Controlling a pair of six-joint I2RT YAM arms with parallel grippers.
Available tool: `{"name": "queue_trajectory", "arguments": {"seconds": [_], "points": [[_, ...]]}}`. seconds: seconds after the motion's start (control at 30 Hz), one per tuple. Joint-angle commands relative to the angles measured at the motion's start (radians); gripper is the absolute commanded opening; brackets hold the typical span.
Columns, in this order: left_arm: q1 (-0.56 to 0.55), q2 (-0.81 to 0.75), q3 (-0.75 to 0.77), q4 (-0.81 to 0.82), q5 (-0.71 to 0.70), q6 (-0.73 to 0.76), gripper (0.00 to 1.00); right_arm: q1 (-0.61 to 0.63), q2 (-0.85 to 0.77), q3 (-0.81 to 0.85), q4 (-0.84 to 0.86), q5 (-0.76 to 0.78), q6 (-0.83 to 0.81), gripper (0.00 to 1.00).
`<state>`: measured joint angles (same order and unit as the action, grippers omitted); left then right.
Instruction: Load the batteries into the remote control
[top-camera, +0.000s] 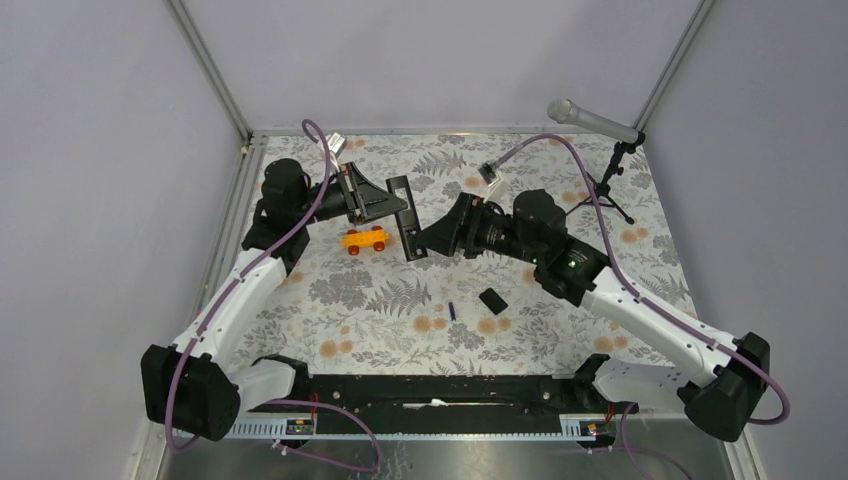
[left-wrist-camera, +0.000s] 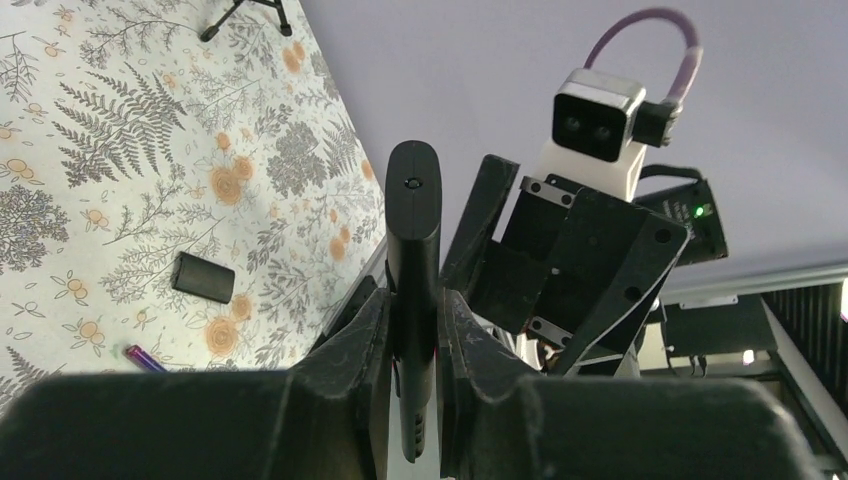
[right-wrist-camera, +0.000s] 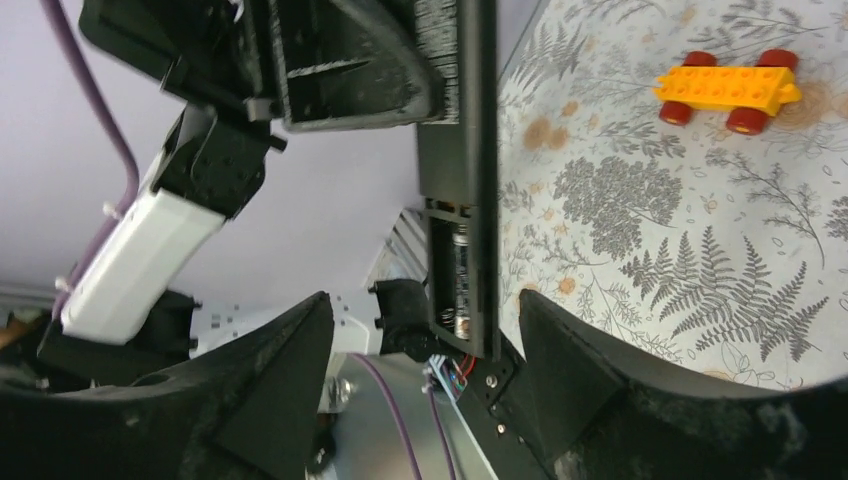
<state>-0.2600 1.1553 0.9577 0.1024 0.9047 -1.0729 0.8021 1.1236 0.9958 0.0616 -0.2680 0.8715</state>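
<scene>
**Remote control** (top-camera: 404, 218): off the bench (top-camera: 350, 300), gripped across its thickness by the left gripper (left-wrist-camera: 413, 300), whose fingers (left-wrist-camera: 362, 335) are clenched on its two flat faces. In the top view its long axis runs from the arm bases toward the back wall. The battery bay at its near end is uncovered and faces the right wrist camera. A darker battery (right-wrist-camera: 462, 268) appears to be seated in the bay, lying along the remote's length. Whether a second slot stands empty cannot be told from this angle.

**Right gripper** (right-wrist-camera: 425, 312): fingers released and spread wide, one on either side of the remote's near end. Neither is seen touching it, and nothing is held.

**Purplish-blue battery** (top-camera: 451, 311): loose and lying flat on the bench, between the right fingers and the arm bases, well apart from the remote. Its long axis runs roughly base-to-back, much as the remote's does. A black cover (top-camera: 492, 300) lies near it on the right-arm side, not touching.

**Assessment:** one cell appears to be in and one is not yet loaded. The right arm is both nearer and free, while the left is occupied as the holder. The pickup would call for the right fingers to come toward the bases and down, closing from the sides across the battery. A thin cylinder may roll under the first contact.

**Other:** an orange toy car (top-camera: 365, 239) sits on the bench below the left fingers and plays no part.
</scene>
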Motion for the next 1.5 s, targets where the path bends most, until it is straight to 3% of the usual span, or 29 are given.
{"name": "queue_trajectory", "arguments": {"seconds": [0.0,0.1,0.2,0.4,0.6,0.8,0.97,1.3,1.37,1.47], "points": [[0.005,0.008,0.044,0.002,0.081,0.092,0.0,-0.013,0.025,0.081,-0.01,-0.187,-0.111,0.69],[0.005,0.01,0.045,-0.001,0.085,0.094,0.0,-0.014,0.057,0.083,0.002,-0.246,-0.096,0.53],[0.005,0.011,0.051,-0.001,0.087,0.089,0.0,-0.014,0.06,0.075,-0.003,-0.25,-0.115,0.48],[0.005,0.014,0.063,-0.01,0.093,0.091,0.0,-0.014,0.067,0.103,-0.128,-0.185,-0.202,0.54],[0.006,0.017,0.07,-0.038,0.081,0.116,0.0,-0.014,0.086,0.13,-0.211,-0.099,-0.203,0.52],[0.048,0.011,0.109,-0.393,-0.146,0.399,0.0,-0.02,0.034,0.088,-0.353,0.038,-0.214,0.55],[0.095,-0.01,0.055,-0.452,-0.235,0.444,0.0,0.01,0.136,0.009,-0.623,0.125,-0.301,0.6],[0.124,-0.102,-0.002,-0.405,-0.296,0.439,0.0,0.071,0.377,-0.032,-0.615,0.225,-0.256,0.63],[0.128,-0.105,-0.003,-0.405,-0.29,0.437,0.0,0.078,0.424,-0.007,-0.622,0.235,-0.262,0.61],[0.132,-0.109,-0.009,-0.403,-0.287,0.435,0.0,0.086,0.484,0.031,-0.643,0.259,-0.267,0.47]]}}
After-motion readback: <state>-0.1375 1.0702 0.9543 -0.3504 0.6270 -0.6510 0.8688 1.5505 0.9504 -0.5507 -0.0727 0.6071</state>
